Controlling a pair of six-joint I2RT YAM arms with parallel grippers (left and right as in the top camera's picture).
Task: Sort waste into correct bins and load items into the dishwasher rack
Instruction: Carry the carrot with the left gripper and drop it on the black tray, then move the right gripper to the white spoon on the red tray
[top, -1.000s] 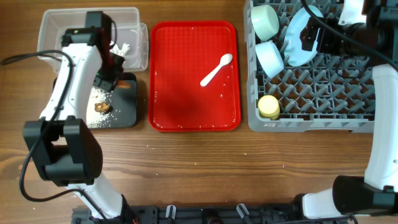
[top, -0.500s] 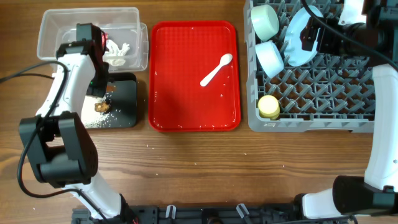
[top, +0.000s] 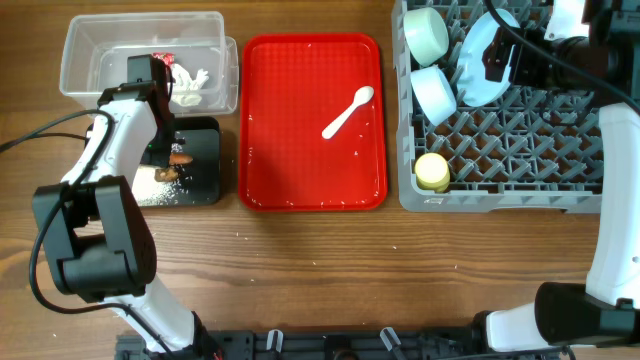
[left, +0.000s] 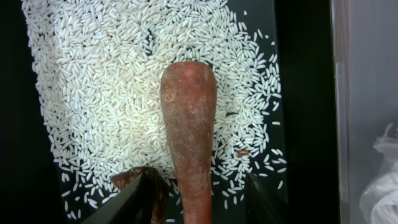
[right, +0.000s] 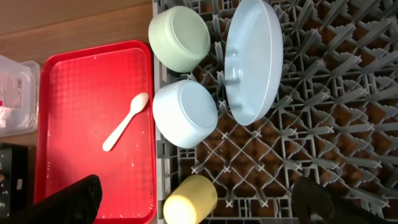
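Left wrist view: orange-brown carrot-like stick (left: 188, 124) lying on loose white rice (left: 106, 81) in the black rectangular tray (left: 300, 124) — left gripper (left: 199, 190) jaws spread astride it, right gripper (right: 199, 194) jaws wide apart.

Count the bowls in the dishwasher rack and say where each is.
2. Pale green-white bowl in the rack's far corner by the red tray; light-blue bowl nearer, beside the plate. Others may be hidden.

Reaching toward ten o'clock with the left arm (top: 105, 145), left gripper (left: 199, 202) aimed straight down, jaws partly spread. Stretched toward one o'clock with the right arm (top: 620, 170), right gripper (right: 199, 198) gaping wide.
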